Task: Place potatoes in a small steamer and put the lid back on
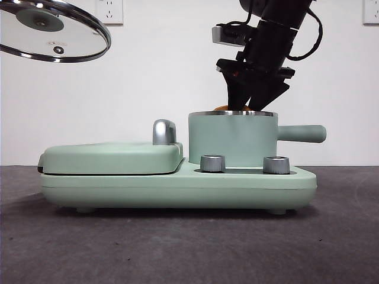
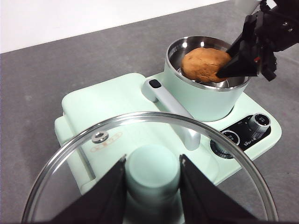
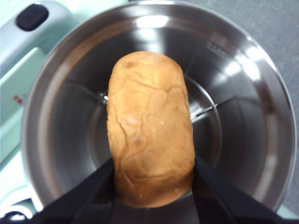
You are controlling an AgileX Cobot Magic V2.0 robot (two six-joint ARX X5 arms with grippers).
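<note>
Potato (image 3: 149, 128) in steamer (image 1: 232, 142) mouth.
Right gripper (image 3: 152, 182) fingers clamped on it; left gripper (image 2: 153, 175) fingers pinch lid (image 1: 50, 29) knob, 10 o'clock of pot.

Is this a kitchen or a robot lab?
Probably a lab test bench: a mint-green cooker sits alone on a grey table before a bare white wall, and black robot grippers hold the food.
</note>
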